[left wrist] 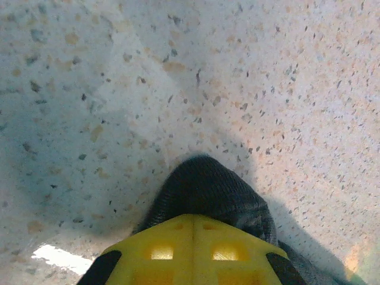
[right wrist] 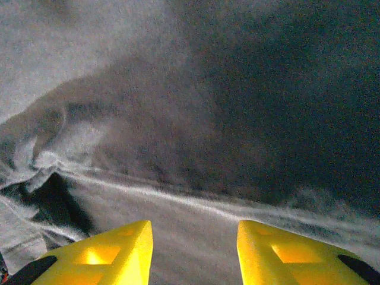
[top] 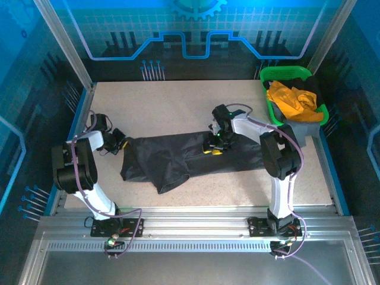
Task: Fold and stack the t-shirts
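While my left end effector [left wrist: 193,225] sits low over the tabletop [top: 178,101], its yellow fingers [left wrist: 178,249] are clenched together, and a dark fold of the black t-shirt [top: 178,157] pokes out just past the tips. So that's a grasp on the cloth, right at the shirt's end nearest the left edge of the tabletop. Speckled surface is all around the pinched fold.

Over to my right end effector [right wrist: 193,243]: released, the two yellow fingers standing apart above the same black t-shirt. Between them runs a pale seam [right wrist: 208,205] across the fabric, with wrinkles bunched off to one side. Whether the tips are touching the cloth or hanging just above it, I cannot tell. From overhead, this one is around the middle of the shirt's width, about midway along its length.

The black t-shirt itself lies stretched across the middle of the tabletop, from near the left edge towards the right edge, rumpled, with a flap sagging towards the near edge.

In the far right corner stands the green basket [top: 285,72], and an orange-yellow t-shirt [top: 288,98] is heaped inside it. A grey mass [top: 300,127] sits against the basket's near side; what it is, I cannot tell.
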